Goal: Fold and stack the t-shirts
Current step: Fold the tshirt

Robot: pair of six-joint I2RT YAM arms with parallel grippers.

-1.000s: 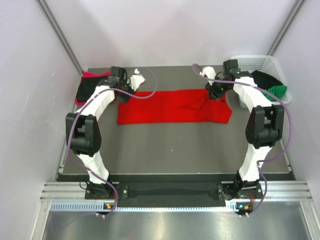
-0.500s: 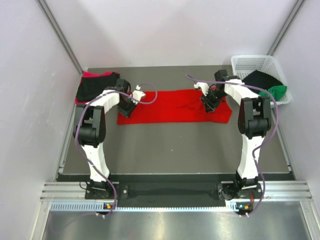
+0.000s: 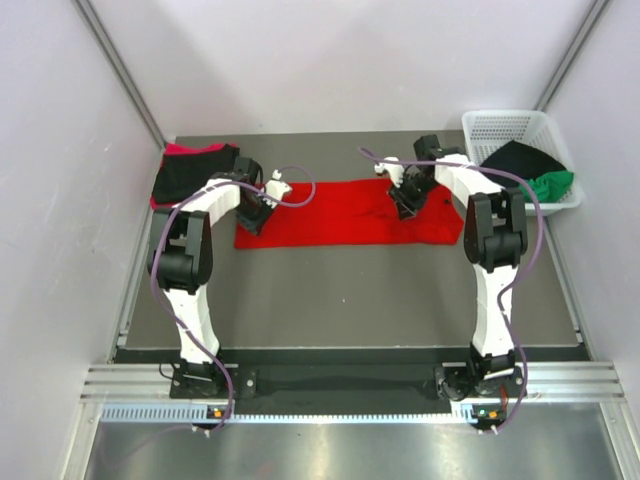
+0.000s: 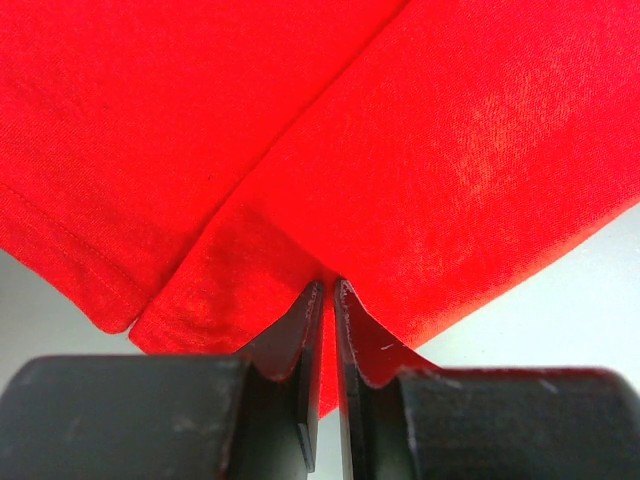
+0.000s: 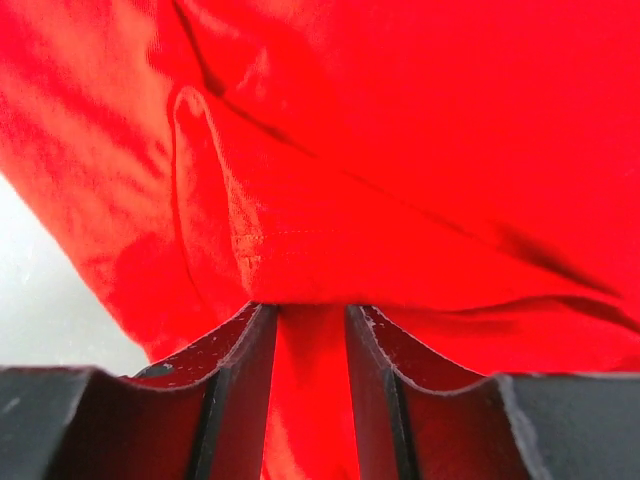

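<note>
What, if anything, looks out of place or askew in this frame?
Nothing looks damaged. The red t-shirt lies rumpled near the right gripper, which is part open and pinches nothing; the left gripper pinches the other end. A black shirt and a green shirt are heaped loosely over the basket rim.

You get no readable text, label, brand, number or sign in any of the views. The red t-shirt shows plain cloth with no print, close up in both wrist views too. The white basket carries no marking you can read.
</note>
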